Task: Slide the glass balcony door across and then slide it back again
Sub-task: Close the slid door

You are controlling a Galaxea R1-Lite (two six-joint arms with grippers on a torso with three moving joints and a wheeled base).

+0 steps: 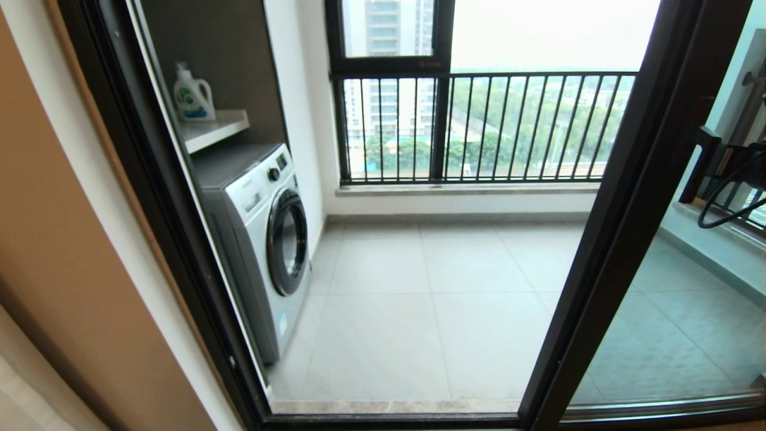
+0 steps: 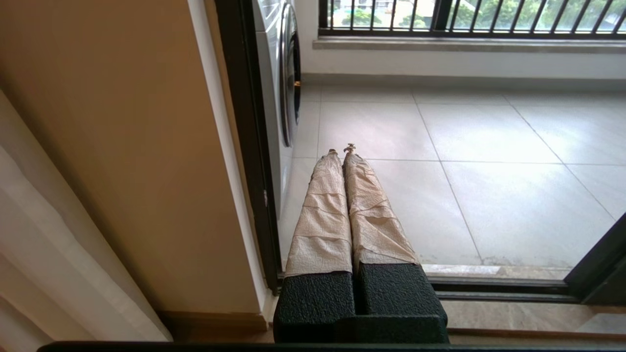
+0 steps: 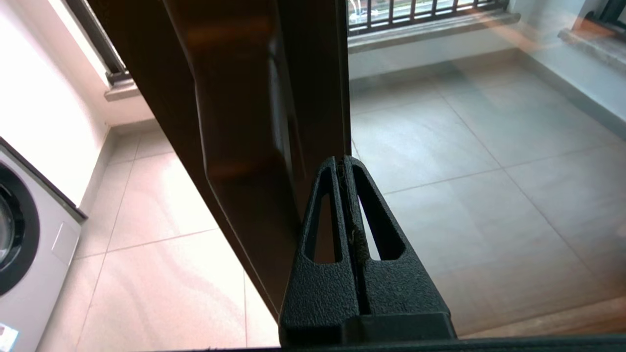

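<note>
Dark brown-black frame on the glass balcony door (image 1: pixel 622 227), white washing machine (image 1: pixel 257 239), pale grey floor tiles (image 1: pixel 431 311), black railing (image 1: pixel 508 126), tan-wrapped left gripper (image 2: pixel 341 149)

One washer (image 1: pixel 263 239); one detergent bottle (image 1: pixel 192 96) on one shelf (image 1: pixel 215 129); one glass door (image 1: pixel 634 239) with one handle (image 1: pixel 697 164); one railed window (image 1: pixel 479 120); two grippers, left (image 2: pixel 341 149) and right (image 3: pixel 341 161).
</note>
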